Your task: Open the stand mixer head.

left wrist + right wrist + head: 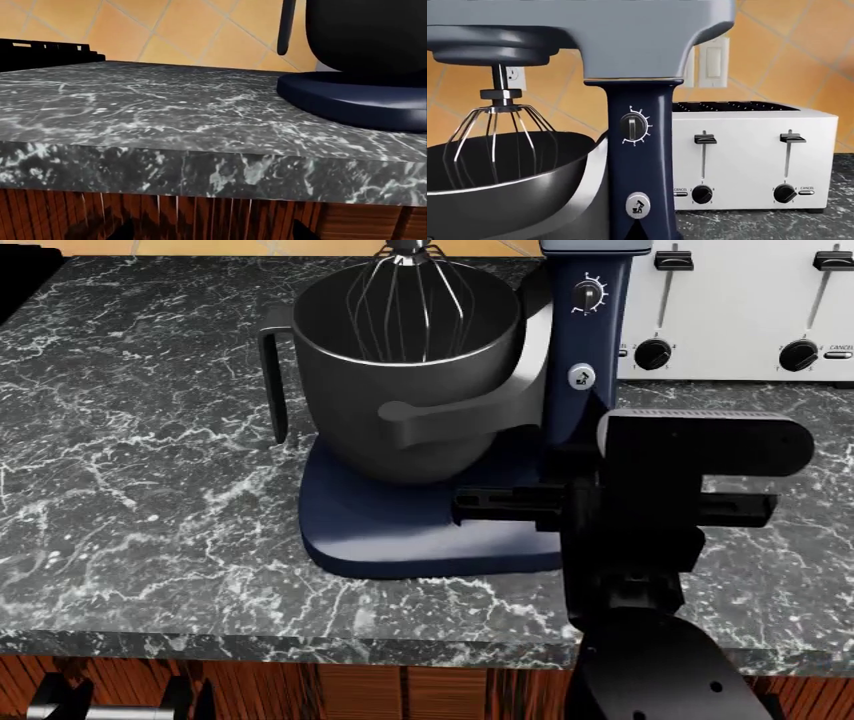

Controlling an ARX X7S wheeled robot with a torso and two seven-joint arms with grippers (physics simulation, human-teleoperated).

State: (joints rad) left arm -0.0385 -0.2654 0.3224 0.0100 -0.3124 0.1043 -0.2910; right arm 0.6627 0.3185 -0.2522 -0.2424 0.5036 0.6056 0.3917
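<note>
The stand mixer head (594, 35) is down, its wire whisk (494, 140) hanging inside the dark grey bowl (507, 200). The navy column (637, 165) carries a dial (632, 125) and a round button. In the head view only the head's lower edge (594, 246) shows above the column (587, 350), whisk (407, 295) and bowl (400, 390). My right gripper (587, 502) is close in front of the column, low down; its tips (640, 231) look shut and empty. My left gripper (120, 702) is open and empty, in front of the counter's front edge.
A white toaster (741, 310) with black knobs stands right of the mixer, behind my right arm. The mixer's navy base (353, 100) sits on the dark marble counter (167, 110). A black object (40, 52) stands at the counter's far left. Wooden cabinet fronts (200, 215) lie below the edge.
</note>
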